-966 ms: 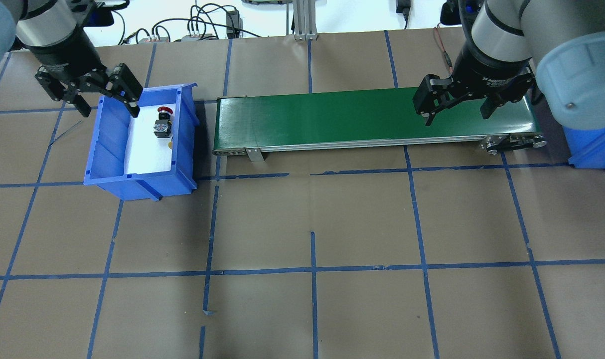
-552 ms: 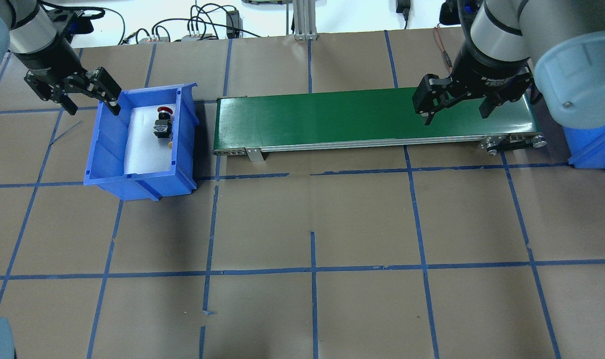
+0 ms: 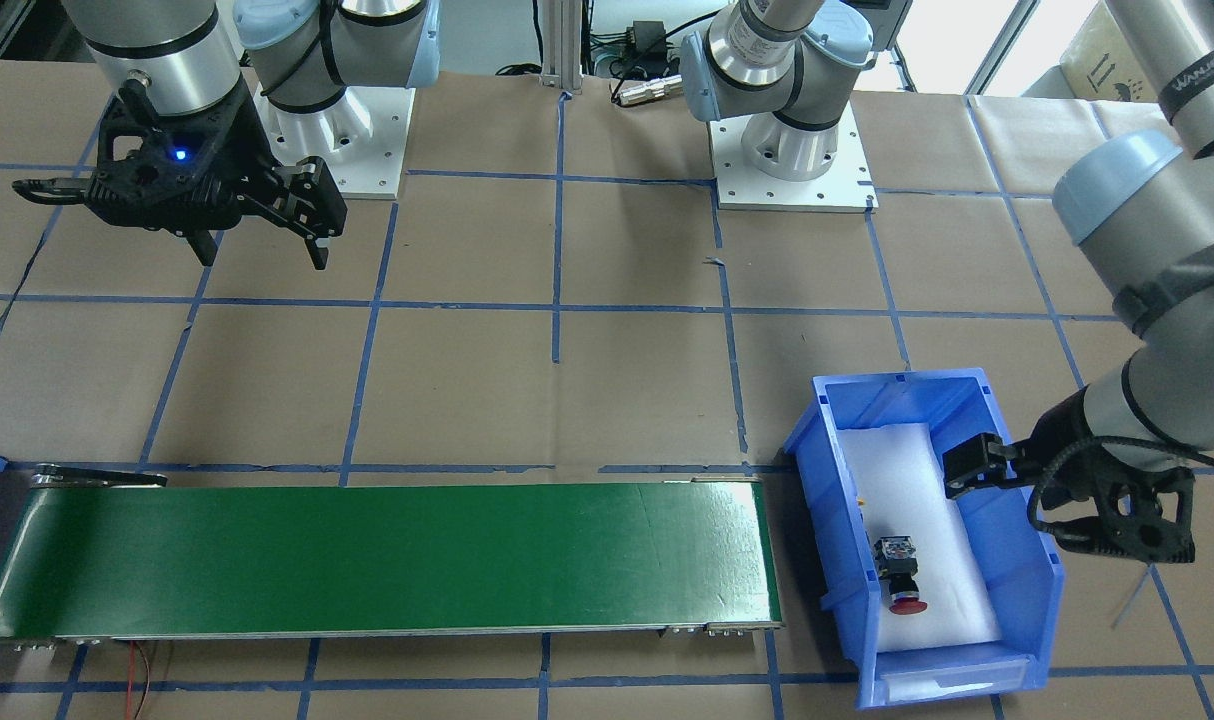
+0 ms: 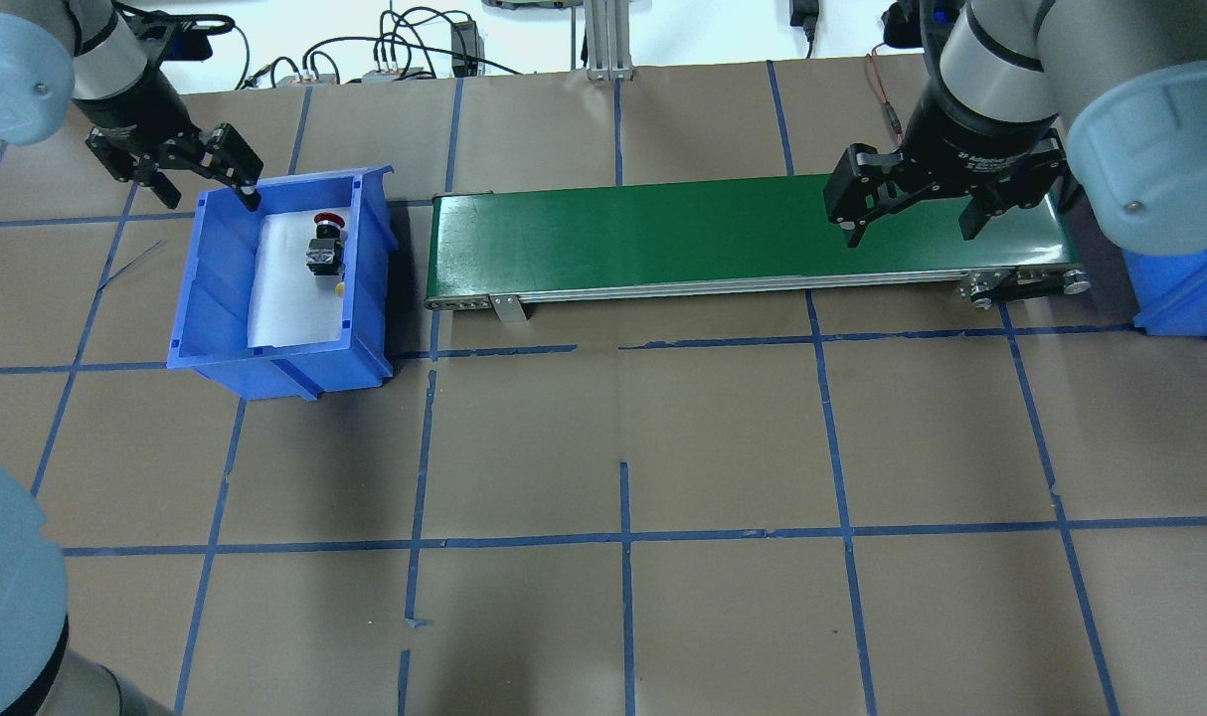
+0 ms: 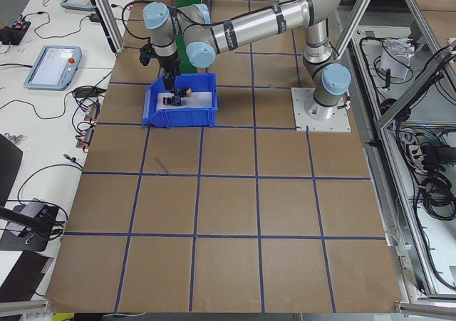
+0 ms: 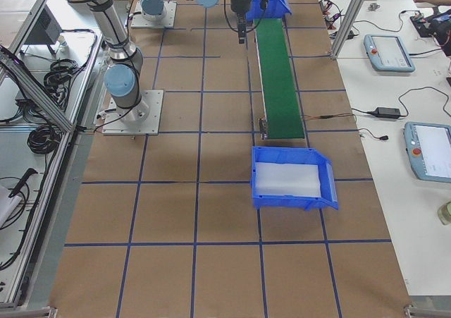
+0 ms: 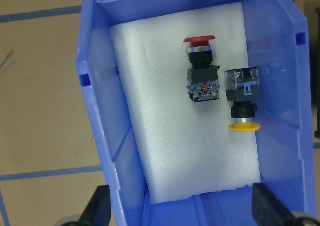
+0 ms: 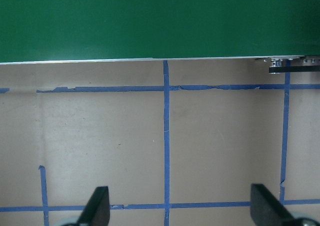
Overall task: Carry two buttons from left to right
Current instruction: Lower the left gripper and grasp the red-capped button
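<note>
The red-capped button (image 7: pixel 201 68) and the yellow-capped button (image 7: pixel 242 100) lie side by side on white foam in the left blue bin (image 4: pixel 191 298). The overhead view shows the red one (image 4: pixel 325 239) and only the yellow cap (image 4: pixel 340 288) by the bin wall. My left gripper (image 4: pixel 206 196) is open and empty, hovering over the bin; it also shows in the front view (image 3: pixel 1012 515). My right gripper (image 4: pixel 910 231) is open and empty above the table in front of the green conveyor belt (image 4: pixel 663 234).
A second blue bin (image 6: pixel 292 177) with white foam stands past the belt's right end, partly hidden under my right arm in the overhead view (image 4: pixel 1180 293). Cables lie along the table's far edge. Brown paper with blue tape lines covers the table.
My left gripper has moved left and toward the far edge, coming lower over the bin. The left arm's elbow now shows at the bottom left. The right arm has stayed put.
</note>
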